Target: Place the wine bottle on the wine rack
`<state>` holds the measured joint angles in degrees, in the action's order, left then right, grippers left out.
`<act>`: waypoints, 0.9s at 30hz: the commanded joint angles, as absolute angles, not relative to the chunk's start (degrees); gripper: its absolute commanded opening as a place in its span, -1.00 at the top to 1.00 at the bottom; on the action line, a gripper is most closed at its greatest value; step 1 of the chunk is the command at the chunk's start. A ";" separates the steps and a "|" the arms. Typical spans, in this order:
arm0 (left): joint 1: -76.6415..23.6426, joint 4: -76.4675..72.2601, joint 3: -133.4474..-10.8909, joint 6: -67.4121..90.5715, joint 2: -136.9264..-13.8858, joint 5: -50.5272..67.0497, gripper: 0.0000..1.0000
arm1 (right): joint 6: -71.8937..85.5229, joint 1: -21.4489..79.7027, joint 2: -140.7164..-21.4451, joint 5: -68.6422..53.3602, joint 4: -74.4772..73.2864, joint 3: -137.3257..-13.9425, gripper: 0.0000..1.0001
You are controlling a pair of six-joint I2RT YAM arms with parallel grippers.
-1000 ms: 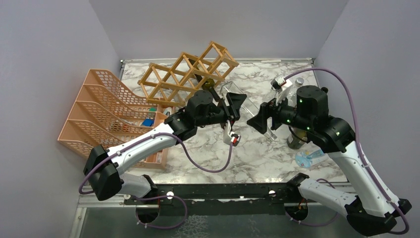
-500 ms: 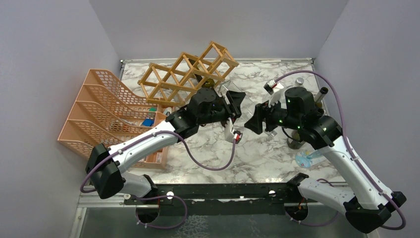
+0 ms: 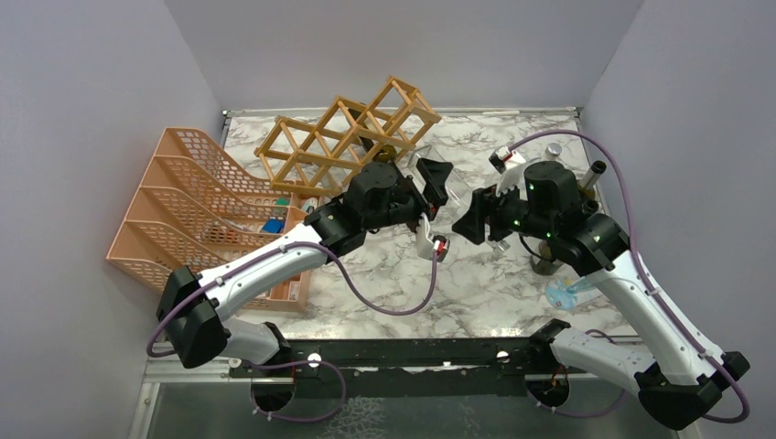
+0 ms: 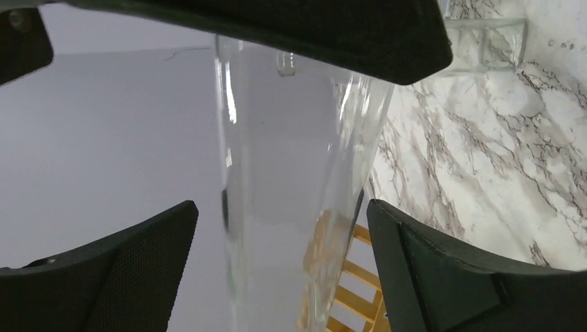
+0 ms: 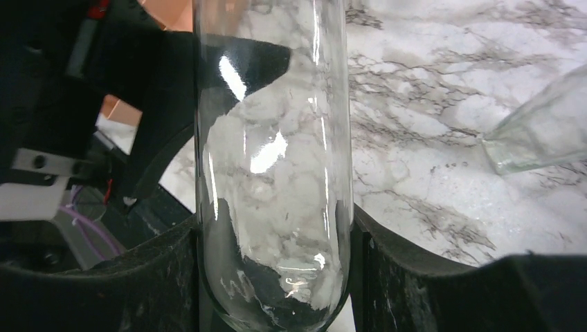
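A clear glass vase hangs between my two grippers over the middle of the marble table. In the right wrist view, my right gripper is shut on the vase, with both pads pressed against its rounded body. My left gripper stands open around the vase, with a gap on each side. The tan wooden wine rack lies at the back, just behind my left gripper. Some of the wine rack's slats show past the glass.
A salmon-pink mesh organizer stands along the left wall. A clear square glass vessel lies on the marble near the vase. A metal-capped bottle, a dark bottle and a blue-white packet sit on the right side.
My right gripper moved down and closed on the vase's body. My left gripper, shut on the vase before, has opened off it and stays around it.
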<state>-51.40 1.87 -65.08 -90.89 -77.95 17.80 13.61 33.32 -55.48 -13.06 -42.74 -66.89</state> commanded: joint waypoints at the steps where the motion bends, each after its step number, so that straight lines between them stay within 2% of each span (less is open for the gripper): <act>1: -51.65 -1.19 -64.95 -83.18 -74.47 18.15 -0.98 | 15.44 33.22 -52.83 -6.91 -36.85 -69.03 0.98; 6: -51.60 0.09 -63.96 -78.05 -72.08 18.10 -0.98 | 16.27 33.22 -52.17 -3.71 -35.79 -69.65 0.98; 10: -51.63 -3.85 -62.19 -65.39 -68.89 13.50 -0.98 | 16.84 33.21 -52.62 -1.97 -35.20 -68.91 0.98; 13: -51.59 -19.91 -56.13 -53.27 -64.95 4.63 -0.98 | 17.36 33.25 -52.96 -1.44 -34.50 -67.79 0.98; 15: -51.59 -22.34 -56.24 -45.58 -63.34 -1.42 -0.98 | 17.46 33.29 -53.25 -1.03 -34.18 -66.98 0.98; 21: -51.51 -20.08 -59.76 -19.84 -59.85 -25.58 -0.98 | 17.45 33.27 -54.61 -1.95 -32.01 -63.58 0.98; 27: -51.51 -11.82 -57.57 -6.30 -53.54 -32.25 -0.98 | 14.95 33.31 -58.96 -5.99 -29.21 -61.90 0.98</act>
<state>-51.37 -16.34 -57.82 -21.69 -57.56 -22.59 16.67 33.30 -56.93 -2.96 -36.84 -61.84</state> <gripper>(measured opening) 0.987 0.604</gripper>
